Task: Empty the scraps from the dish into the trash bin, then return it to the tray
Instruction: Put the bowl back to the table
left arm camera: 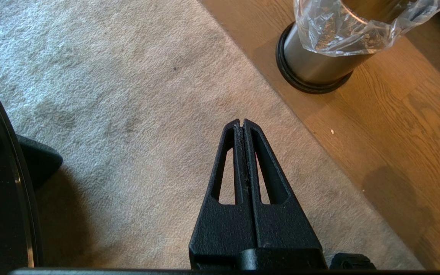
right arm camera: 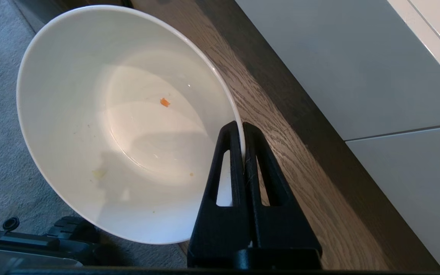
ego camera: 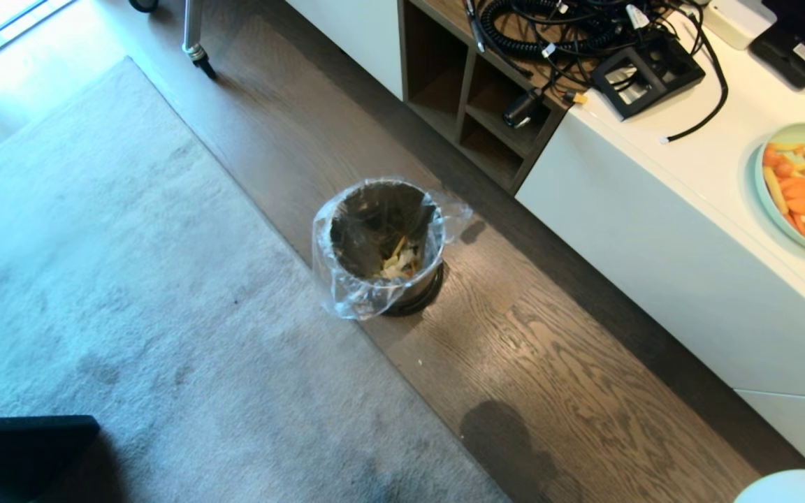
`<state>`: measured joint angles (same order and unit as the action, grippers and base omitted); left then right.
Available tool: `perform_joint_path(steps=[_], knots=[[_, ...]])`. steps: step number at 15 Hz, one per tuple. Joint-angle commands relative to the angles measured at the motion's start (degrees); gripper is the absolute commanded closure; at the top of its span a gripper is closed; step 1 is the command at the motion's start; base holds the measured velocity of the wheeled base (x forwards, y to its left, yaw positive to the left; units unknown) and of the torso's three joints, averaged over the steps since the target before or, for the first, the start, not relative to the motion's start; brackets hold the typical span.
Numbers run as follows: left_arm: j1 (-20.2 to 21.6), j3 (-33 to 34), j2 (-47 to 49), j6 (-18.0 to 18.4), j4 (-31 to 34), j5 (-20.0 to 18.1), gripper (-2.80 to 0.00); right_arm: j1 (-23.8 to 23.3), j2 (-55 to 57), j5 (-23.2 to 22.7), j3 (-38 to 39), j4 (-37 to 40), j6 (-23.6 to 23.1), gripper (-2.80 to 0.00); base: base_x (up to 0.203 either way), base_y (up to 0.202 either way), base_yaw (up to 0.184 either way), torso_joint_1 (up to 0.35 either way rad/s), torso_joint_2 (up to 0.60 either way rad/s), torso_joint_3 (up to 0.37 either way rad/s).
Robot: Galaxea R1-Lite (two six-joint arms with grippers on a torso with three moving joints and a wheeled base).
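Observation:
My right gripper (right arm camera: 241,124) is shut on the rim of the dish (right arm camera: 120,126), a cream-white bowl held over the floor beside the white cabinet. Only a tiny orange fleck (right arm camera: 164,102) and a few crumbs cling inside it. A sliver of the dish (ego camera: 794,487) shows at the head view's lower right corner. The steel trash bin (ego camera: 381,244) with its clear liner stands on the wood floor at the rug's edge, with pale-yellow and orange scraps (ego camera: 400,260) lying at its bottom. My left gripper (left arm camera: 241,122) hangs shut and empty over the rug, short of the trash bin (left arm camera: 319,57). The tray is out of view.
A white cabinet (ego camera: 661,230) runs along the right, carrying a pale-green plate (ego camera: 804,188) of orange and yellow pieces and a tangle of black cables (ego camera: 570,35). Open wooden shelves (ego camera: 472,91) sit behind the bin. A grey rug (ego camera: 130,293) covers the left floor.

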<state>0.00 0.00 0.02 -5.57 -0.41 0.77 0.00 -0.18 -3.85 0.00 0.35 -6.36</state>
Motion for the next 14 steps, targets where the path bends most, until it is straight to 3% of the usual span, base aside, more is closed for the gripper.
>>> perform_joint_path(steps=[1,14], knots=[[0.0,0.0,0.0,-0.1,0.0,0.0,0.0,0.0,0.2,-0.1,0.0,0.0,-0.1,0.0,0.0,0.0,0.0,0.0,0.0,0.0],[0.0,0.0,0.0,-0.1,0.0,0.0,0.0,0.0,0.2,-0.1,0.0,0.0,-0.1,0.0,0.0,0.0,0.0,0.004,0.0,0.181]])
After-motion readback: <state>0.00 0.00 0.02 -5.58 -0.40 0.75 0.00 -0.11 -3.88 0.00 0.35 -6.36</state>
